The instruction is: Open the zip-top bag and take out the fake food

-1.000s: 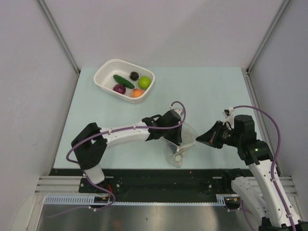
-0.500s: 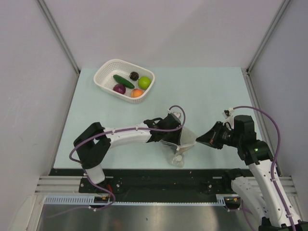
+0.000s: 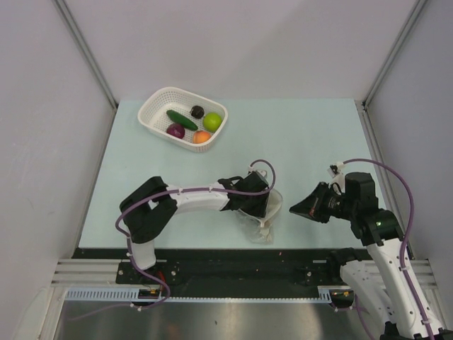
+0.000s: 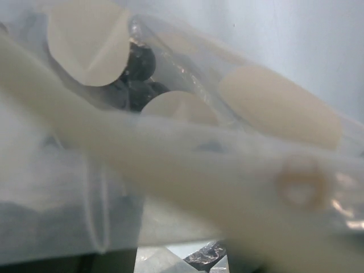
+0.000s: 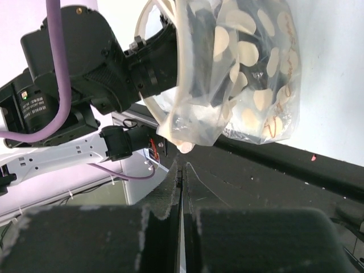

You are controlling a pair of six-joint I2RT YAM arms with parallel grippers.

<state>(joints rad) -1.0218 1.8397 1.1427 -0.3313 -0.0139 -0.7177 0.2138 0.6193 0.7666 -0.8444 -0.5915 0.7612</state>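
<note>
- White basket: sits well beyond the zip-top bag, collecting fake food already out.
- Left gripper: reaches inside the bag's mouth, likely for the dark piece there; fingers apart, though how far and whether they are moving is not discernible.
- Right gripper: waits pinched closed just beside the bag, probably to steady it.

A pale blue-green tabletop is bordered by a black strip along its near edge. A white perforated basket is positioned at the far left. The zip-top bag is laid beside the near edge.
</note>
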